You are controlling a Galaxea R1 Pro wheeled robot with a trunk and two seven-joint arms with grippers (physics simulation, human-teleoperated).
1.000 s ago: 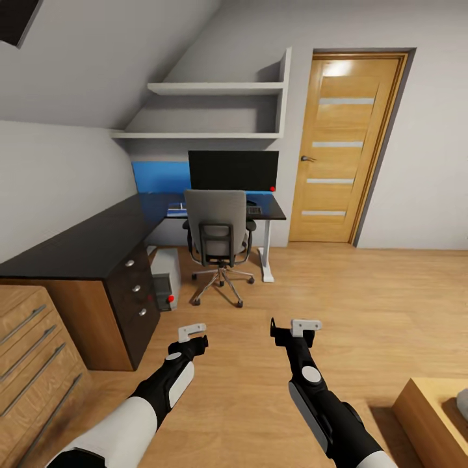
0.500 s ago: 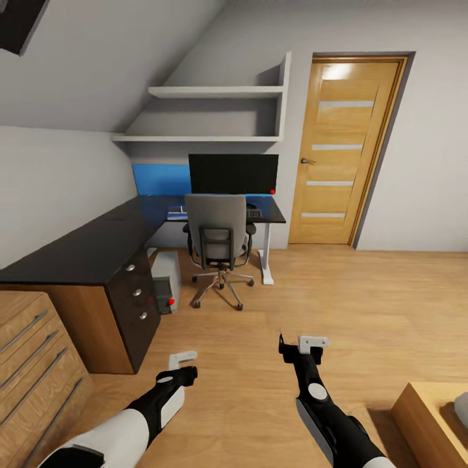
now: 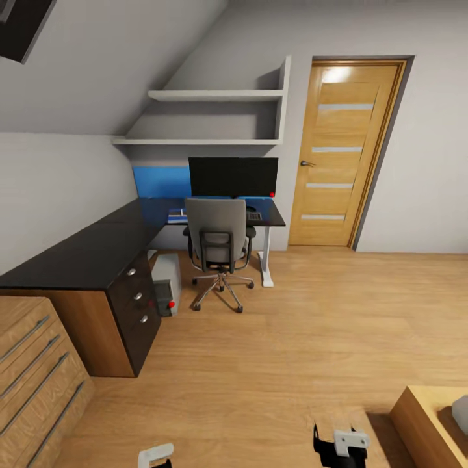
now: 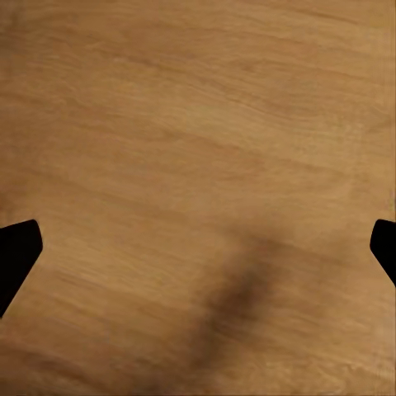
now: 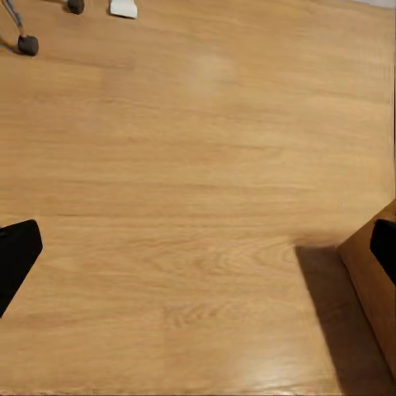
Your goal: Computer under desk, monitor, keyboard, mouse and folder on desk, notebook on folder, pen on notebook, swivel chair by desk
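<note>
The desk [image 3: 78, 250] is L-shaped with a glossy black top and runs along the left wall to the far corner. On its far end stands the monitor [image 3: 233, 176]. The swivel chair [image 3: 218, 235] faces the desk in front of the monitor and hides most of the desktop there. Part of the keyboard [image 3: 254, 212] shows to the chair's right. Beneath the desk, beside the drawer unit, sits the computer [image 3: 166, 277]. My left gripper [image 3: 156, 455] and right gripper [image 3: 338, 444] hang low over bare floor, both open with nothing held [image 4: 198, 252] [image 5: 198, 247]. Folder, notebook, pen and mouse are hidden.
A light wooden dresser [image 3: 32, 370] stands at near left and a wooden bed corner [image 3: 426, 416] at near right, also seen as the bed corner [image 5: 375, 289]. A closed wooden door [image 3: 341, 153] is right of the desk. Wall shelves [image 3: 214, 117] hang above the monitor. Wood floor [image 3: 292, 338] lies between me and the chair.
Both arms have dropped and drawn back to the bottom edge of the head view. The camera has shifted slightly, so the room sits a little lower in the picture.
</note>
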